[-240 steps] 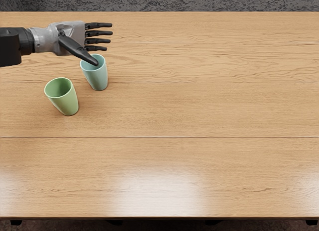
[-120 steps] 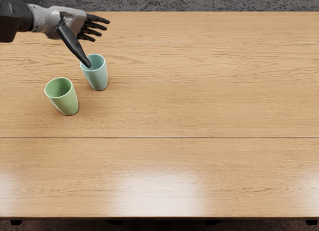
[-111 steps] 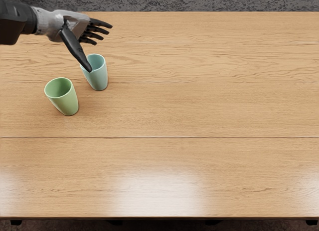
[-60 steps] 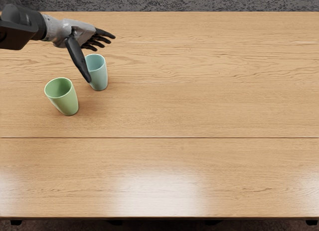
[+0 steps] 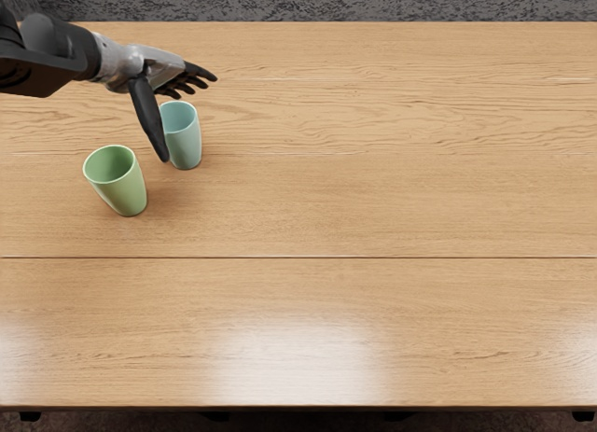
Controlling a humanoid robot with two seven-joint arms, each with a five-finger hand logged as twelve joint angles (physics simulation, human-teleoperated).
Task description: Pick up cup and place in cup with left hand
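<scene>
L robot hand [image 5: 154,70] spread, empty, approx. 11 o'clock of blue cup [image 5: 187,143], upright on bench [image 5: 373,208] w/ green cup [image 5: 121,184] at 8. Thumb [image 5: 147,117] at 9 o'clock: poss. tip-over if grasp closes unevenly.

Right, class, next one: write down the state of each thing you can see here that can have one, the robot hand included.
Green cup: upright, mouth up, not held.
Blue cup: upright, mouth up, not nested in the green one, not grasped; contact with the thumb can't be told.
Left robot hand: open, fingers extended, thumb pointing down.
</scene>
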